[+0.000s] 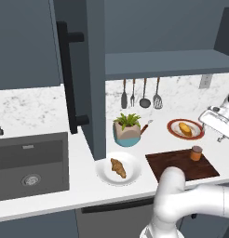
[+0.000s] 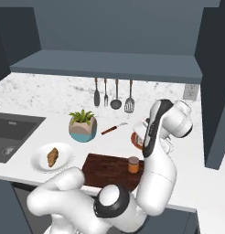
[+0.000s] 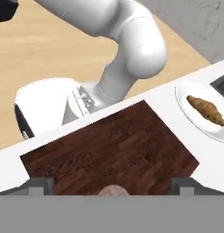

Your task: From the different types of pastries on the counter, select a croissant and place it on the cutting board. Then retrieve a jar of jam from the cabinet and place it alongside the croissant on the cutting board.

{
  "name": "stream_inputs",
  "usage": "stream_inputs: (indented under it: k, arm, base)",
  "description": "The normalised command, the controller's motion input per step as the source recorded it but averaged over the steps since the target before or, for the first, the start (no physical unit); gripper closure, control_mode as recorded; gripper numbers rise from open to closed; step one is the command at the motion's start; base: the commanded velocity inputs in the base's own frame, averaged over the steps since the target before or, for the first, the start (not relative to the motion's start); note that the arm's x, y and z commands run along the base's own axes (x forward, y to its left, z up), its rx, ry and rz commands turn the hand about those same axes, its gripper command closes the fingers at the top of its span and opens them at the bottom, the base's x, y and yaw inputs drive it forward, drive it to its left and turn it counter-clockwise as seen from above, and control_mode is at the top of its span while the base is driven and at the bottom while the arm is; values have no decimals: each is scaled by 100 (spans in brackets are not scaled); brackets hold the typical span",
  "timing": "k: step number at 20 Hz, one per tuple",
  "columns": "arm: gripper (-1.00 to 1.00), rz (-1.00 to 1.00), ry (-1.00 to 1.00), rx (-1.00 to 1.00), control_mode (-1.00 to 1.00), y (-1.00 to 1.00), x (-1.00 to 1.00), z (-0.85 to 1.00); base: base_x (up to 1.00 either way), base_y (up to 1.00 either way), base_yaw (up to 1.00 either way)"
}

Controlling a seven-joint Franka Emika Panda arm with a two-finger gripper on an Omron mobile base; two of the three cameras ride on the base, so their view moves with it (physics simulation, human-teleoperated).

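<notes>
The jar of jam [image 1: 196, 153] stands on the cutting board [image 1: 174, 163], the gripper [image 3: 111, 184] spread wide above it. The croissant [image 1: 118, 168] sits on its white plate [image 1: 105, 176] to the left, not yet moved.

Soft, even light fills the kitchen, flat and bright with no glare on the white tabletop [image 1: 51, 204] and only faint, diffuse shadows under the things standing on it. The cabinet [image 1: 95, 69] and its shelf stay dim and dark. Everything looks slightly soft and coarse, and just below the claw [image 3: 113, 184] the cutting board [image 3: 114, 154] shows smeared grain.
</notes>
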Motion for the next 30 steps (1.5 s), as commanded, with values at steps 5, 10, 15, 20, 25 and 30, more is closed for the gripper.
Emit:
stream_inputs:
  k: [5,10,15,20,25,30]
  arm:
    - [-100,10,-39,-27,-100,7,-7,38]
    - [-100,10,-31,-24,-100,9,-22,19]
    - [-100,14,-28,-21,-100,6,-7,33]
    - [-100,18,-22,-20,-100,43,0,47]
    - [-100,16,-12,-22,-100,81,-10,31]
    - [-100,15,-6,-19,-100,82,-17,21]
  base:
    - [0,0,0]
    - [0,0,0]
    - [0,0,0]
    - [0,0,0]
    - [0,0,0]
    - [0,0,0]
